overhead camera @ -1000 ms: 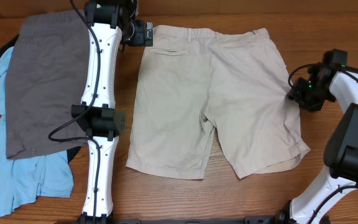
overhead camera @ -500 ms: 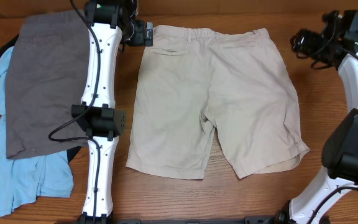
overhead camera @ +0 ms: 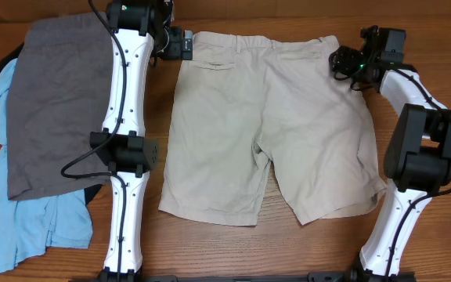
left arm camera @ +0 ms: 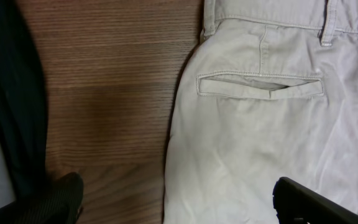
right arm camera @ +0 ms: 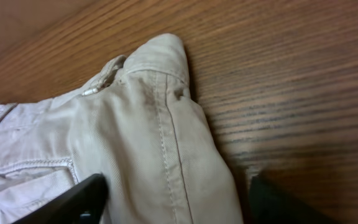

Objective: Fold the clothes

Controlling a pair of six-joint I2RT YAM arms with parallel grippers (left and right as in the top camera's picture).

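Your khaki shorts (overhead camera: 265, 125) lie flat in the middle of the table (overhead camera: 233, 251), waistband (overhead camera: 261, 41) on the far side. Both grippers are wide open — left gripper (overhead camera: 185, 45) by the far left corner, right gripper (overhead camera: 341, 61) over the far right. Go low and pinch both layers.

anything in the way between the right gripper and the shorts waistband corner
Nothing visible does. The open right gripper is right at the waistband corner of the shorts, one finger over fabric, the other over bare table.
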